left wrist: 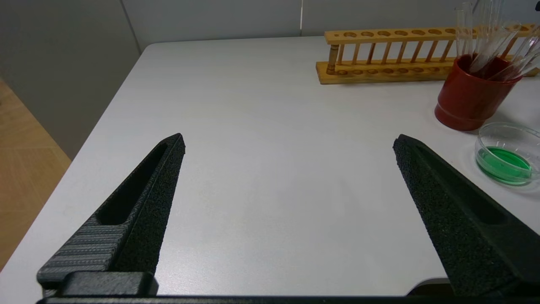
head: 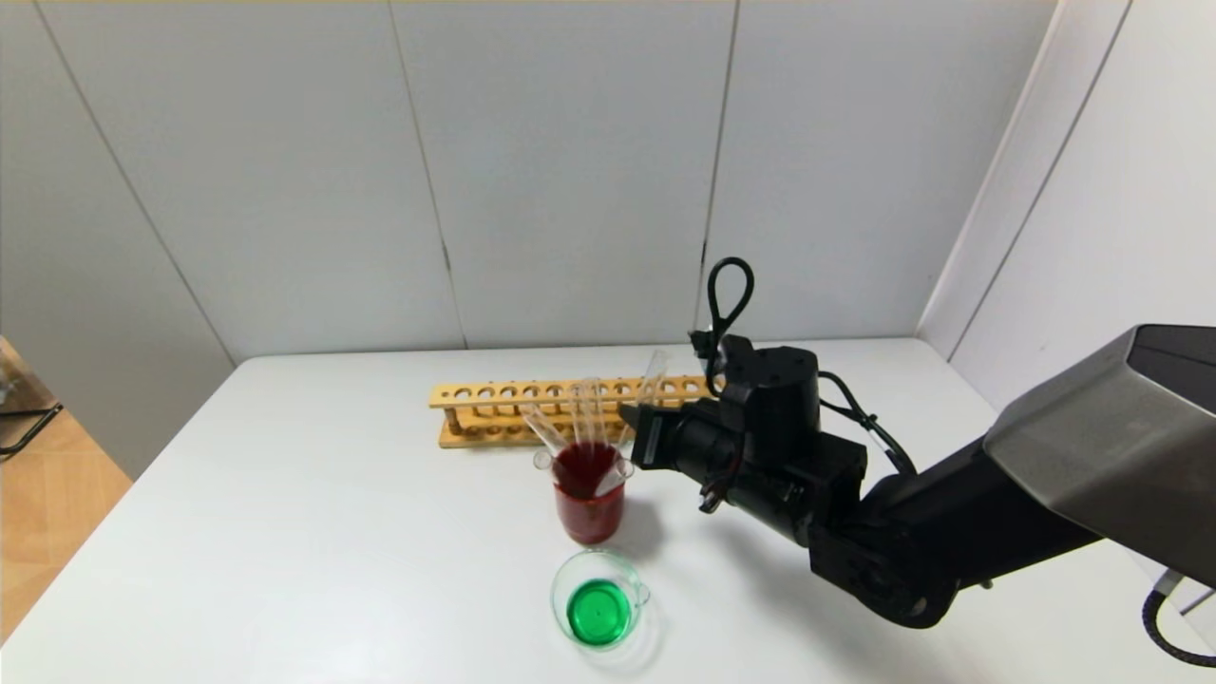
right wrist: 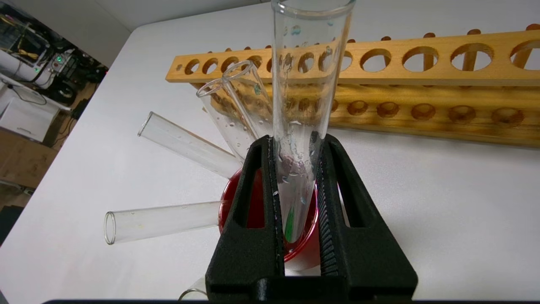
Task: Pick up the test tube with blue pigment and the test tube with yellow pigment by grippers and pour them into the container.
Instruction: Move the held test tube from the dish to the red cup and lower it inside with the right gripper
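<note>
My right gripper (right wrist: 295, 141) is shut on a clear test tube (right wrist: 310, 63) with droplets inside; its rounded bottom hangs over the mouth of the red cup of test tubes (right wrist: 230, 198). In the head view the gripper (head: 638, 427) is just right of that cup (head: 589, 508), and the tube (head: 653, 375) leans up and away. No tube shows blue or yellow pigment. The container (head: 559, 591), a low clear beaker, holds green liquid and stands in front of the red cup. My left gripper (left wrist: 289, 143) is open and empty over bare table.
Several clear tubes (head: 584, 418) lean in the red cup. An empty wooden tube rack (head: 494, 394) lies behind it, also in the right wrist view (right wrist: 422, 76). The left wrist view shows the rack (left wrist: 379, 36), the red cup (left wrist: 468, 101) and the container (left wrist: 506, 131).
</note>
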You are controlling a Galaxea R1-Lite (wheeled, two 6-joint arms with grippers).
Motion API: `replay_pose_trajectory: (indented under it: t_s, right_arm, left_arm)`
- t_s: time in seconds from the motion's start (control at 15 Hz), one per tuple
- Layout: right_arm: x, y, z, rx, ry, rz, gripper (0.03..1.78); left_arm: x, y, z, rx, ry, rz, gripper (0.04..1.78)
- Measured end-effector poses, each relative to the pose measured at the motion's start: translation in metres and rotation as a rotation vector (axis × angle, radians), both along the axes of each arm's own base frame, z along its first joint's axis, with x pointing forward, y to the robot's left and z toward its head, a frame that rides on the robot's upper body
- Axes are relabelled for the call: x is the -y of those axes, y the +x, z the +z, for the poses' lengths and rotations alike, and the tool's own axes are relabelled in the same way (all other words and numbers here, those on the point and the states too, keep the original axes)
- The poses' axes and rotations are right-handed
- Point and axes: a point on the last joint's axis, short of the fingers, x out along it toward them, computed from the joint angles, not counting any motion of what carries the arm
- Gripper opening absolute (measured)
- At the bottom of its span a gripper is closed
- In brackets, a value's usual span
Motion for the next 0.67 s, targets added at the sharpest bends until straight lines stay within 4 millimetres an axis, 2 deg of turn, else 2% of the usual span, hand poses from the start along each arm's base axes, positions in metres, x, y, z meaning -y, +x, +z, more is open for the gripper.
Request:
replay_pose_trajectory:
  t_s: [0.67]
  right_arm:
    - [-0.0046,-0.0042,0.0008,0.031,0.029,0.017,0.34]
  left_arm:
    - [0.0,0.0,0.0,0.0,0.0,0.0,1.75]
